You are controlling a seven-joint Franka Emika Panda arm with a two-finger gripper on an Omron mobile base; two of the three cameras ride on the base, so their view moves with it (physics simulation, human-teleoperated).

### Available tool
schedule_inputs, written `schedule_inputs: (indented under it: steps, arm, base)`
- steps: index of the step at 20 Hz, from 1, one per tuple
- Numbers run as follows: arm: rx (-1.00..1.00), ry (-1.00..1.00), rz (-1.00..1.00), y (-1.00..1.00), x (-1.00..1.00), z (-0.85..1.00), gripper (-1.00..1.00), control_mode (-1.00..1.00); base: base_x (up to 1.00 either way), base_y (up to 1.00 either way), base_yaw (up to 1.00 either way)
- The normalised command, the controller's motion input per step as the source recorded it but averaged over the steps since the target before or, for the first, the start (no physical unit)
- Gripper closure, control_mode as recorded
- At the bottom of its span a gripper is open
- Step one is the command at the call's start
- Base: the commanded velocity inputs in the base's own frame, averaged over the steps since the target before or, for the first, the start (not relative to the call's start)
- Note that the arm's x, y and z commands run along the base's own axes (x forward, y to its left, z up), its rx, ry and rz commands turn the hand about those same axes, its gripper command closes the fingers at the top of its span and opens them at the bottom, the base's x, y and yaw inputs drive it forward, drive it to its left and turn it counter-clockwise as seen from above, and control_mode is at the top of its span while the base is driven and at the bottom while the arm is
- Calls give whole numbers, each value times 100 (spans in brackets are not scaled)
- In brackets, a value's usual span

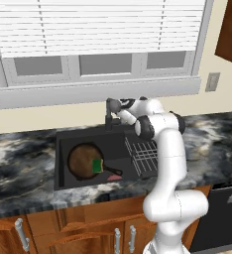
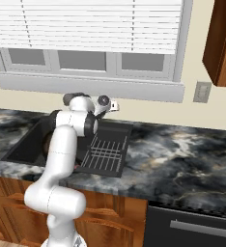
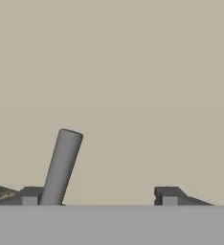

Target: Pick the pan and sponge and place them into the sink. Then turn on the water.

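Note:
The pan [image 1: 83, 159] lies in the left section of the black sink [image 1: 62, 149], its black handle pointing right. On the pan's right side rests the green sponge [image 1: 97, 165]. The dark faucet [image 1: 109, 120] stands at the sink's back rim. My gripper [image 1: 110, 104] hovers at the faucet's top, facing the wall. In the hand view the gripper [image 3: 99, 196] is open, and a grey faucet lever [image 3: 61, 167] leans just inside the left fingertip [image 3: 30, 195]. The water is out of view; nothing falls from the spout.
A grey wire rack [image 1: 144, 155] fills the sink's right section. A small reddish item [image 1: 114, 177] lies by the pan's handle. Dark marble counter [image 2: 182, 154] stretches right. The window sill [image 1: 88, 92] juts out above the faucet.

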Motion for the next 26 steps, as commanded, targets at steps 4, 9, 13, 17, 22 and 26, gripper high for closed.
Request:
schedule_inputs:
  steps: [4,9,13,17,22,26]
  arm:
    - [-3,-5,-9,-100,44,-58,-100,-100]
    - [-1,-4,-9,-100,60,-63,-100,-100]
    - [0,-5,-8,-100,66,-72,-100,-100]
    - [0,-5,-7,-100,67,-74,-100,-100]
    - [2,-1,-3,-76,39,-25,-100,-100]
    - [0,0,0,-2,1,0,-100,-100]
  base:
    - [0,0,0]
    - [0,0,0]
    - [0,0,0]
    - [0,0,0]
    - [0,0,0]
    - [0,0,0]
